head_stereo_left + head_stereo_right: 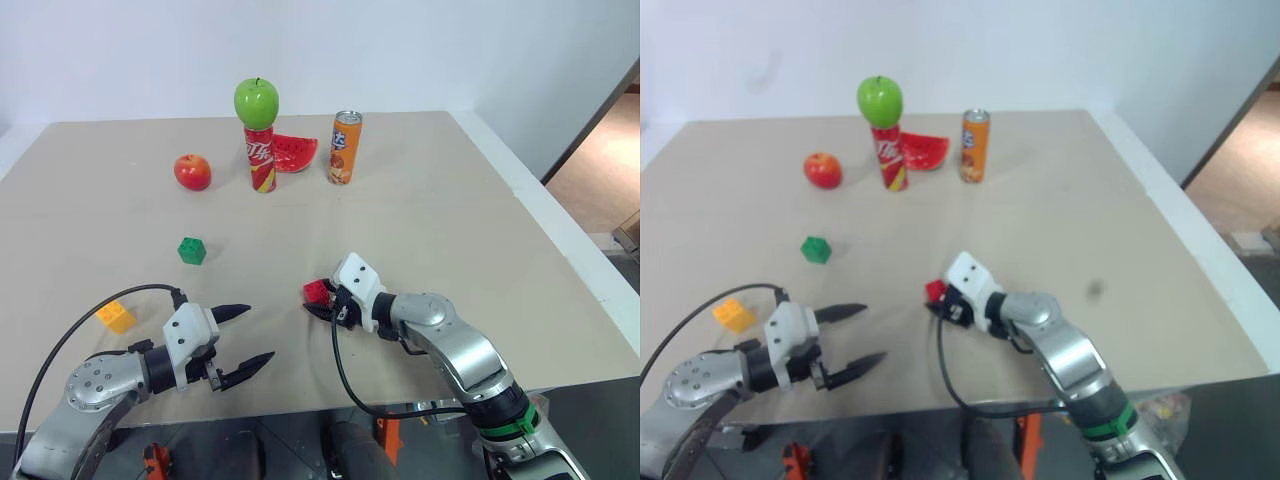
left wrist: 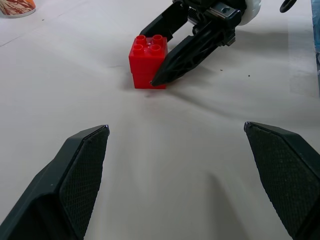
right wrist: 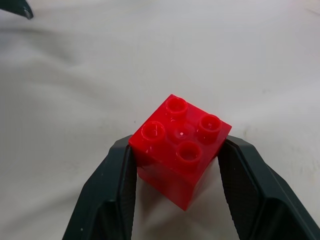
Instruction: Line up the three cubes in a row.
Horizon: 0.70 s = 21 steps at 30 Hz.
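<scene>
The red cube [image 1: 316, 291] sits studs-up on the table near the middle front, and my right gripper [image 1: 318, 304] is shut on it, one black finger [image 3: 107, 200] pressed to each side [image 2: 149, 59]. Farther back and to the left lies the green cube [image 1: 192, 250]. At the front left lies the yellow-orange cube [image 1: 115, 316]. My left gripper [image 1: 247, 341] stands open over the front of the table, between the yellow-orange and red cubes, its fingers [image 2: 75, 185] spread wide with nothing between them and aimed toward the red cube.
At the back stand a red apple [image 1: 192, 171], a red soda can [image 1: 261, 158] with a green apple [image 1: 256, 101] on top, a watermelon slice [image 1: 294, 152] and an orange can [image 1: 345, 147]. The table's right edge [image 1: 560, 230] drops to the floor.
</scene>
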### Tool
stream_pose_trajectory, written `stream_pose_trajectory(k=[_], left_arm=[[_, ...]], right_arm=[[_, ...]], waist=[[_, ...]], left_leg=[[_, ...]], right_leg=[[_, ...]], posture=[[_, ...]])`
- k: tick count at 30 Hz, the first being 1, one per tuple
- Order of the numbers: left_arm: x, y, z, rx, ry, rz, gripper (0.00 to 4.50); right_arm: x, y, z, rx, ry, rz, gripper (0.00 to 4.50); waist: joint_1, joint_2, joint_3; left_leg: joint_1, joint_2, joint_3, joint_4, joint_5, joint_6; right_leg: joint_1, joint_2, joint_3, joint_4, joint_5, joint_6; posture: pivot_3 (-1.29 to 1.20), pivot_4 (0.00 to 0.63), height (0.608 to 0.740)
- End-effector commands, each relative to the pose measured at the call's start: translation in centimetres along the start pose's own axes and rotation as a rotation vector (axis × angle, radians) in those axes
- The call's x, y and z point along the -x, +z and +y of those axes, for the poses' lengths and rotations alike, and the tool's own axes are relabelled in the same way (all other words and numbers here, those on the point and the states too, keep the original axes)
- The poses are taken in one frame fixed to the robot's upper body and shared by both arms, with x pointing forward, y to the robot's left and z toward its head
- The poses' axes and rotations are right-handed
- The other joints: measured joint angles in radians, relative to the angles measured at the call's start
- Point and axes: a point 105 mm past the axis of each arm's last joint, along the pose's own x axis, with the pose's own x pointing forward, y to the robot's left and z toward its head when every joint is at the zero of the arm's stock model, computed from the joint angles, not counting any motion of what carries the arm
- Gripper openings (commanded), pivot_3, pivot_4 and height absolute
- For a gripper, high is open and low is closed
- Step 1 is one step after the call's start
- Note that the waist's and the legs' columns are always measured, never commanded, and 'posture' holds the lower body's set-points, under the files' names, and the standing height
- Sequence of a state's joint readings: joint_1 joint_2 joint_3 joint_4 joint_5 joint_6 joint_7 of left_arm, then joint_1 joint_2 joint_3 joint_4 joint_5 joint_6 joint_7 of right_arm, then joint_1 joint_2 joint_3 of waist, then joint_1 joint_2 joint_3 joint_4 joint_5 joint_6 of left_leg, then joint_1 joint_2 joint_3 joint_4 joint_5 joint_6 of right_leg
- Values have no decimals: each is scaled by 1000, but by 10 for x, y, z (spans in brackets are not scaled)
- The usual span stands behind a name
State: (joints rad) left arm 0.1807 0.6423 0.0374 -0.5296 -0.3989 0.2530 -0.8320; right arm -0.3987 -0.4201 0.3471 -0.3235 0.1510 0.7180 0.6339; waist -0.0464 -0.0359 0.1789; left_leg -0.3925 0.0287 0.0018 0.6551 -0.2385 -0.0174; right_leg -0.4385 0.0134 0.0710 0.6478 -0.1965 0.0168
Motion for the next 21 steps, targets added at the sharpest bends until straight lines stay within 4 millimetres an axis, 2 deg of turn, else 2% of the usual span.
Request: stream_pose_trajectory(k=[1, 8, 21], left_arm=[[1, 7, 2, -32, 12, -27, 4500], [0, 7, 3, -34, 9, -26, 4500], [-2, 9, 5, -3, 12, -49, 4500]], right_arm=[[8, 9, -4, 7, -47, 5, 1834], [16, 10, -6, -19, -97, 38, 1834], [17, 7, -16, -57, -206, 44, 1834]], waist=[[0, 0, 0], [0, 0, 0], [0, 0, 0]], left_leg=[[0, 0, 0, 0, 0, 0], [0, 0, 0, 0, 0, 0], [0, 0, 0, 0, 0, 0]], right_leg=[[0, 0, 0, 0, 0, 0], [0, -1, 0, 0, 0, 0], [0, 0, 0, 0, 0, 0]], posture=[[0, 150, 740], [0, 150, 740], [0, 150, 740]])
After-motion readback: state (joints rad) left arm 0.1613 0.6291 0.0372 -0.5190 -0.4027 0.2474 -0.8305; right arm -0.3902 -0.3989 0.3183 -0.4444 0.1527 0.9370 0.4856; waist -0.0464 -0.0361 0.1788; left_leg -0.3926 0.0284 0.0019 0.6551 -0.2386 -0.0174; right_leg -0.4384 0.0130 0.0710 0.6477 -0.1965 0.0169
